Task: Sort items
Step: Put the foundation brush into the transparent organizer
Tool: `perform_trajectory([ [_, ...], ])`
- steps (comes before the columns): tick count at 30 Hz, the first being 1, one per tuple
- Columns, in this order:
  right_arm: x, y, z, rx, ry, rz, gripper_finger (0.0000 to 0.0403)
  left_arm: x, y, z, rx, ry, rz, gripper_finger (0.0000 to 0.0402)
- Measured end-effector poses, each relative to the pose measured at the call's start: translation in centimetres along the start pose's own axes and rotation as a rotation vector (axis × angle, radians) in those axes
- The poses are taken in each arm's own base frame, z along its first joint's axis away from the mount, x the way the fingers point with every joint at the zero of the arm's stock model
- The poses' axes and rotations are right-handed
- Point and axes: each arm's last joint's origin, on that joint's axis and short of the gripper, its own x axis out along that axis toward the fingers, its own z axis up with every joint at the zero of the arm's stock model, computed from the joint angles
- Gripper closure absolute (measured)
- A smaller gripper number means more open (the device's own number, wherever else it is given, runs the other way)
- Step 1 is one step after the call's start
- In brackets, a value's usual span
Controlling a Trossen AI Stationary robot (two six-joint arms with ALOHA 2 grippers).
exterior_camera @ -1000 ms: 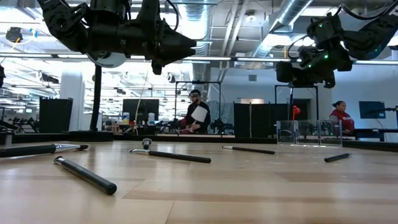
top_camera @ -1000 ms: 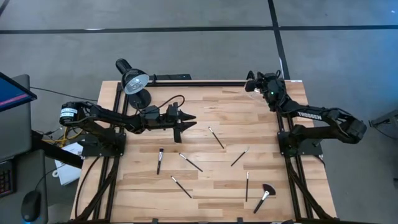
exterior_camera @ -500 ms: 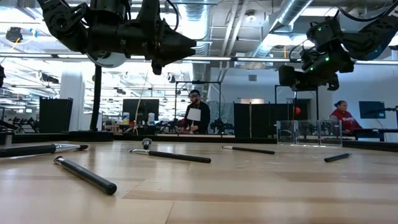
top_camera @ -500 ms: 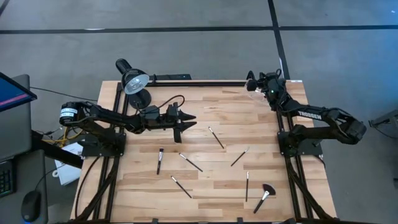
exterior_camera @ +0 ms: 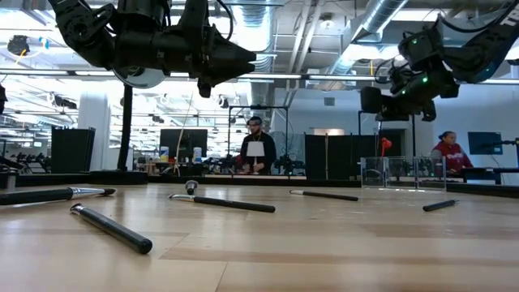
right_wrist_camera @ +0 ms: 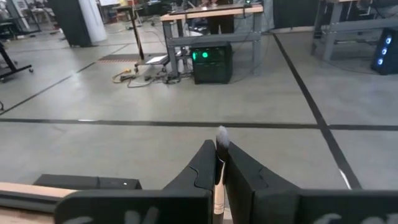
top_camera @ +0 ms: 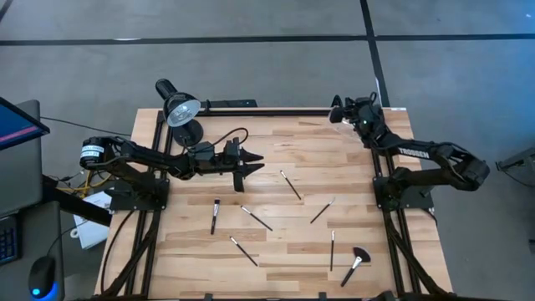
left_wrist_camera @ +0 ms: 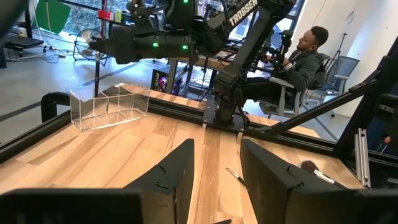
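- Your right gripper [right_wrist_camera: 219, 163] is clenched on a brush [right_wrist_camera: 221, 138], bristles pointing out past the jaws, at the counter's [top_camera: 292, 142] far right corner.
- It hovers by the clear container [left_wrist_camera: 111, 106].
- Your left gripper [top_camera: 251, 164] hangs released above seven loose brushes [top_camera: 257, 217].

Seven makeup brushes [top_camera: 291, 185] are lying on the table [top_camera: 351, 159]; an eighth brush [right_wrist_camera: 221, 138] is showing between the right gripper's fingers; one lamp [top_camera: 178, 107]; one clear container [left_wrist_camera: 111, 105].
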Motion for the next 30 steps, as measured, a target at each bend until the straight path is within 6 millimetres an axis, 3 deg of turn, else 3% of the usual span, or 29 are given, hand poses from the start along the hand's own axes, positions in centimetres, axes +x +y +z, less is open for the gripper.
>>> perform_trajectory([
  [30, 3.4, -0.2, -3.5, -0.002, 0.097, -0.045, 0.0388, 0.0, -0.1, 0.1, 0.004, -0.01, -0.005, 0.0276],
])
